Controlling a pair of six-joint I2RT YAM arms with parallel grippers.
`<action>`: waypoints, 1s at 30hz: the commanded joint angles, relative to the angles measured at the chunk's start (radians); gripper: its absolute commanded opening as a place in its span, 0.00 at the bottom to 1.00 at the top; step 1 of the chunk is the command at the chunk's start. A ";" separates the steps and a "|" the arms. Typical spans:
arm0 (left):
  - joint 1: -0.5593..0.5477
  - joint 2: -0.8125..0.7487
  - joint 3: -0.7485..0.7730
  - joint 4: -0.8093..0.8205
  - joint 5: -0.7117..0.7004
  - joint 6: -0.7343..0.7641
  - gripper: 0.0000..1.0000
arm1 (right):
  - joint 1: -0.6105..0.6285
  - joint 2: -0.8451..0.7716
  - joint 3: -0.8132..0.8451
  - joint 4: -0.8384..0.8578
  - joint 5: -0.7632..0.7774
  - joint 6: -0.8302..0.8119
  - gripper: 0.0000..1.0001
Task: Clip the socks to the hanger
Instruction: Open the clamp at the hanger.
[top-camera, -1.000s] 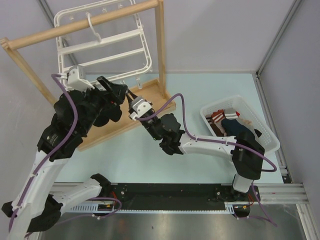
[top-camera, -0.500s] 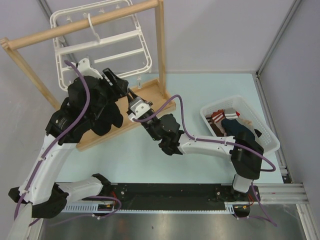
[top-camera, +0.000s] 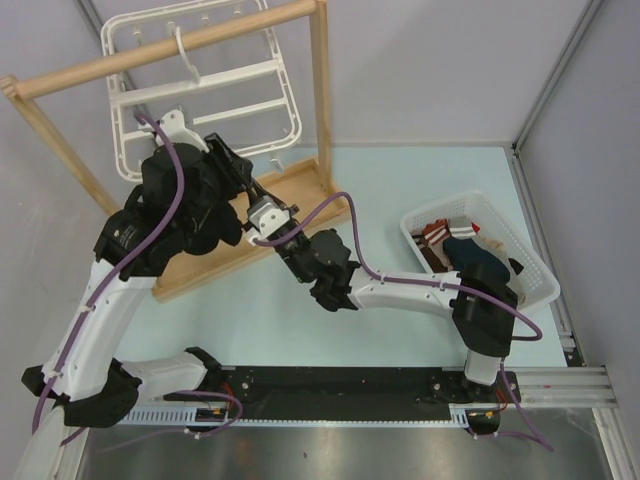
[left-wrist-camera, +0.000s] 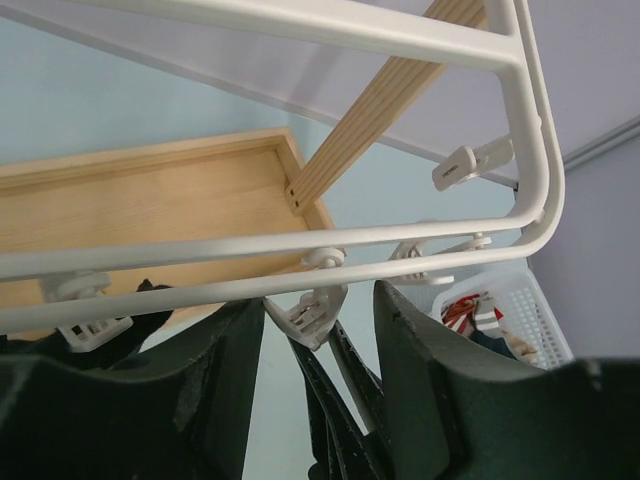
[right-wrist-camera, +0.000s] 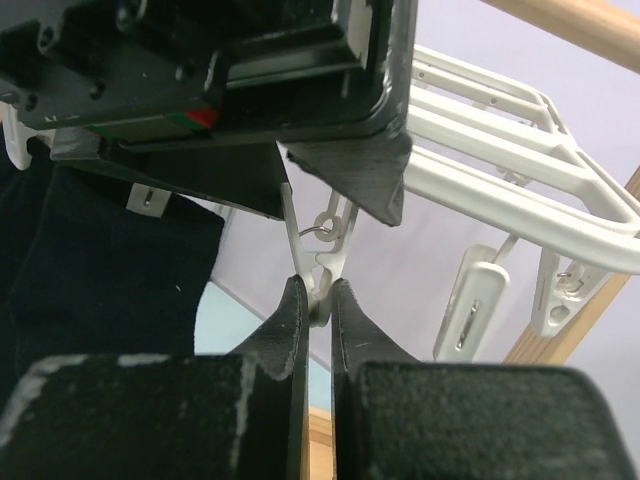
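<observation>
Grip: right gripper (right-wrist-camera: 317, 292) clenched on lower end of dangling clip (right-wrist-camera: 326, 245), likely steadying it under hanger (left-wrist-camera: 300, 245) rail. Above it, left gripper (left-wrist-camera: 318, 300) about half open, fingers straddling same clip without touching; judged ready to squeeze it open.

One dark sock (right-wrist-camera: 110, 285) hangs at 9 o'clock of pinched clip, just beside, in neither grip. Top edge hidden, so cannot tell whether clipped.

Remaining socks (top-camera: 470, 255) in basket (top-camera: 530, 270), 3 o'clock of both grippers, well apart.

The hanger (left-wrist-camera: 527, 110) and its clip (right-wrist-camera: 322, 262) are smooth, glossy white plastic. The stand (left-wrist-camera: 150, 190) is matt bare wood. The sock (right-wrist-camera: 110, 290) is soft dark cloth.
</observation>
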 joint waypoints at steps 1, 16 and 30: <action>-0.005 -0.014 0.023 -0.013 0.001 0.004 0.51 | 0.028 0.020 0.042 0.009 0.010 -0.042 0.00; -0.006 -0.018 0.033 -0.091 0.008 -0.021 0.45 | 0.034 0.051 0.047 0.047 0.058 -0.081 0.00; -0.006 -0.037 -0.023 -0.019 -0.044 -0.044 0.40 | 0.051 0.074 0.048 0.070 0.063 -0.110 0.00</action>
